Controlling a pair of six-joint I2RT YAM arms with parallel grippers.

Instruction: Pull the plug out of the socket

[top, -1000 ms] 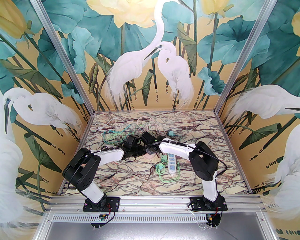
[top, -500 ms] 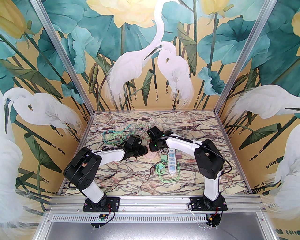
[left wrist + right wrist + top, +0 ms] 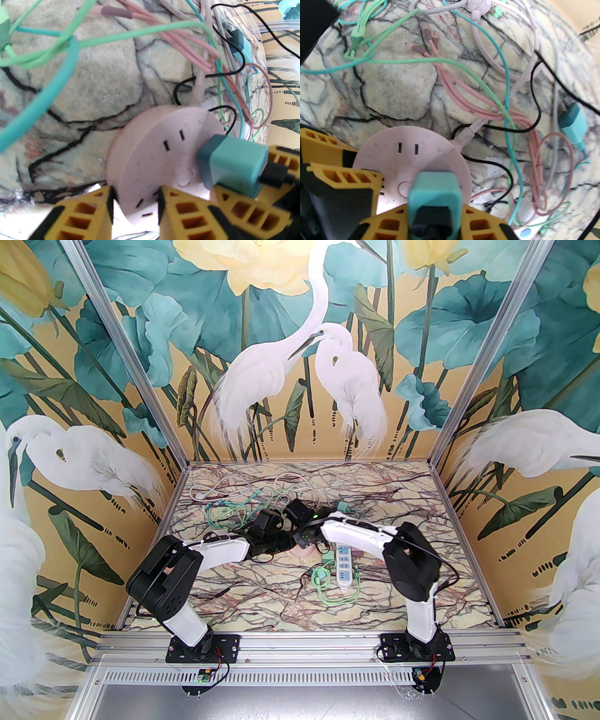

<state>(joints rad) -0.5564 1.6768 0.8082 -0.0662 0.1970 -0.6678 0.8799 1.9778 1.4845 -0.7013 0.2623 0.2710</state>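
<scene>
Left gripper [image 3: 134, 195] clamps the rim of the round pink socket [image 3: 150, 150] at mid-table, while the right gripper [image 3: 434, 208] grips the teal plug [image 3: 434, 187] (seated against the socket's face), amid tangled green, pink and black cables [image 3: 464, 98] on the marble-patterned table [image 3: 262, 596].

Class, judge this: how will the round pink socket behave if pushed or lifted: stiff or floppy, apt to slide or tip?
The round pink socket looks a rigid plastic disc, so it probably won't flex. Being low and flat, it would likely slide on the table rather than tip. Its attached pale cord may tug it back.
</scene>
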